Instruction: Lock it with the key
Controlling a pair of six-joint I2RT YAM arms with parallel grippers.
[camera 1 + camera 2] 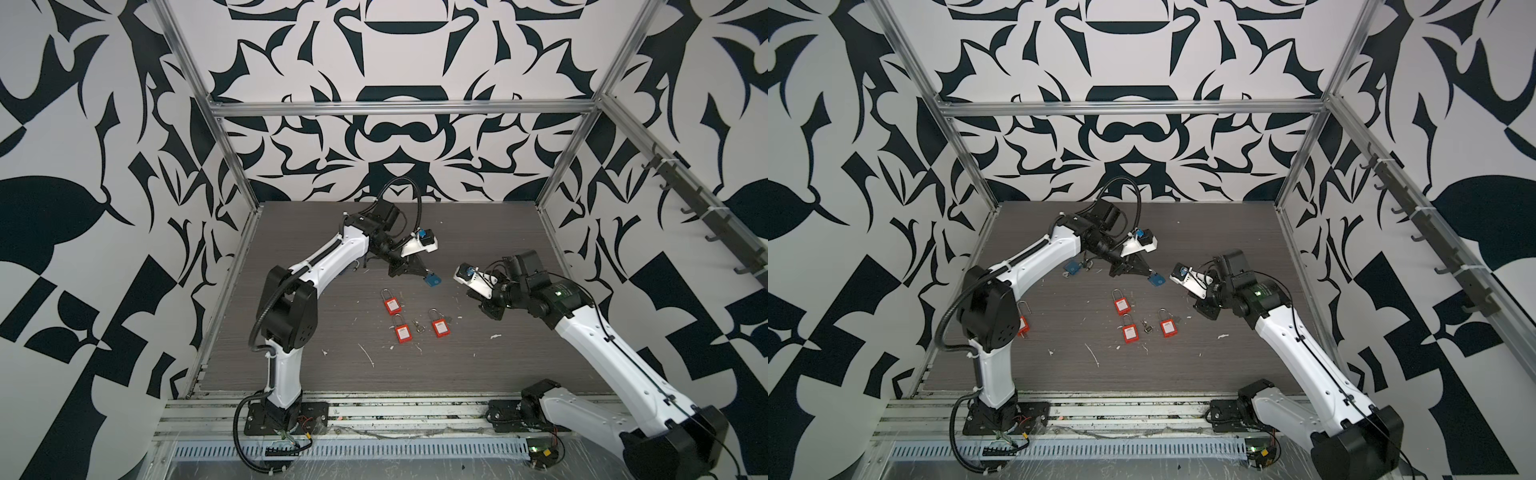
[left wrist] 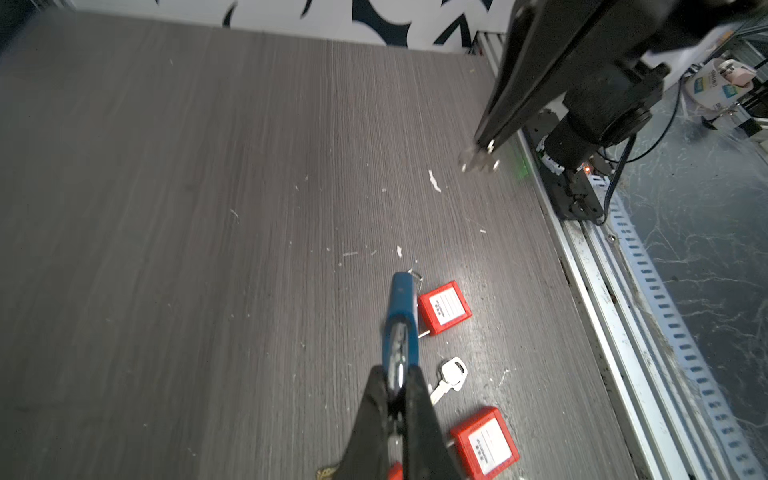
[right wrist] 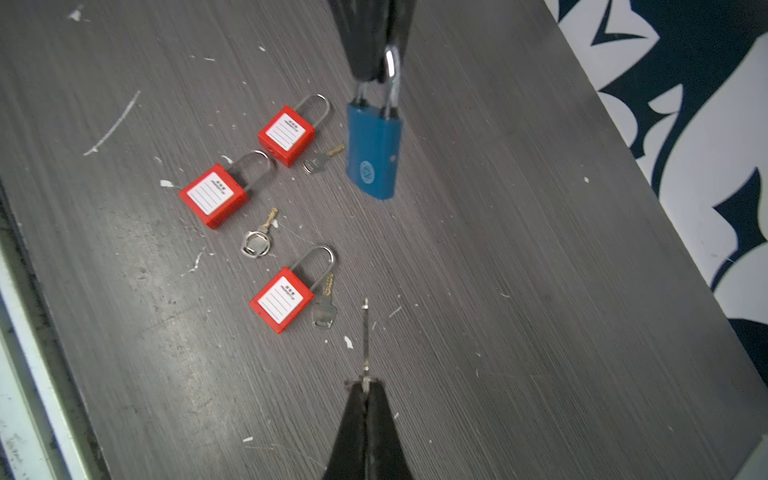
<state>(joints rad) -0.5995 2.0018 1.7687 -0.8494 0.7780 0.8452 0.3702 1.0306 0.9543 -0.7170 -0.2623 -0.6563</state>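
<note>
Blue padlock [image 3: 372, 158], gripped by its steel shackle [image 3: 391, 75] between the clenched jaws of the left gripper [image 3: 376, 68]. The body hangs below the fingertips, slightly tilted; its base hangs clear of the table [image 3: 519, 249]. In both top views the padlock [image 1: 432, 281] sits near mid-table, at about 1 o'clock from the group of red padlocks.

Key [image 3: 365, 340], pinched edge-on in the tightly closed right gripper [image 3: 365, 388], its blade pointing toward the blue padlock and well apart from it. In a top view this gripper lies at about 4 o'clock of the padlock.

Three red padlocks [image 3: 286, 135] [image 3: 214, 195] [image 3: 280, 299] lie flat with white labels up, each with a loose key [image 3: 322, 160] [image 3: 259, 237] [image 3: 324, 307] just beside it.

A second blue padlock [image 1: 1073, 267] lies at 9 o'clock of the held one, beyond the left arm.
</note>
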